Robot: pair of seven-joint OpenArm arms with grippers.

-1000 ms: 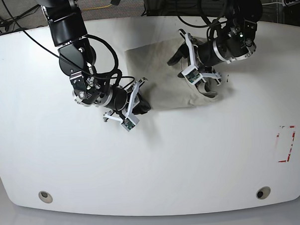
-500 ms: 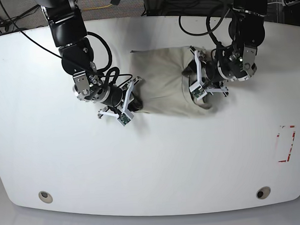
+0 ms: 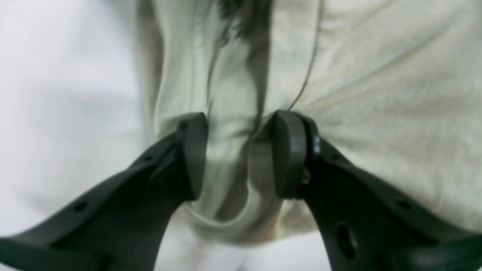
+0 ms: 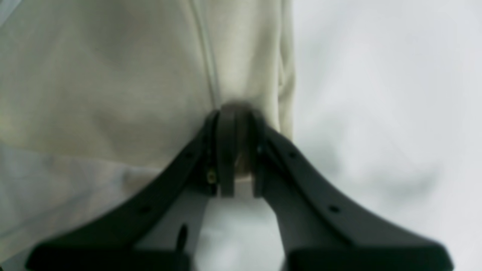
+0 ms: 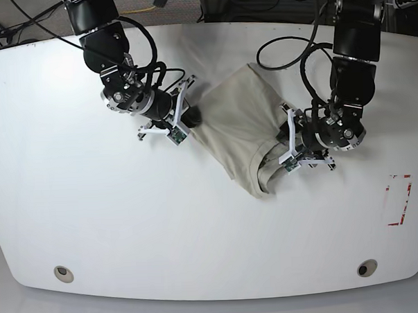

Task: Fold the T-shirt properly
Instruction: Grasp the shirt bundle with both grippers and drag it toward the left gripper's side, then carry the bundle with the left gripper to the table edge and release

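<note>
The pale beige T-shirt [image 5: 239, 120] lies as a folded bundle slanting across the middle of the white table [image 5: 128, 222]. My right gripper [image 5: 190, 118], on the left in the base view, pinches its far-left edge. In the right wrist view that gripper [image 4: 237, 150] is shut on a thin hem of the T-shirt [image 4: 113, 94]. My left gripper [image 5: 278, 157] holds the bundle's near-right end. In the left wrist view its fingers [image 3: 192, 150] stand apart around a thick bunched fold of the T-shirt [image 3: 376, 94], with the gripper [image 3: 239, 150] clamped on it.
A red-marked rectangle [image 5: 398, 200] is on the table near its right edge. Two round holes [image 5: 63, 272] [image 5: 366, 268] sit near the front edge. Cables [image 5: 287, 49] trail from the arms at the back.
The right gripper has pulled its edge toward the far side, and the left gripper has carried its end toward the front. The shirt has swung from lying level to slanting.
</note>
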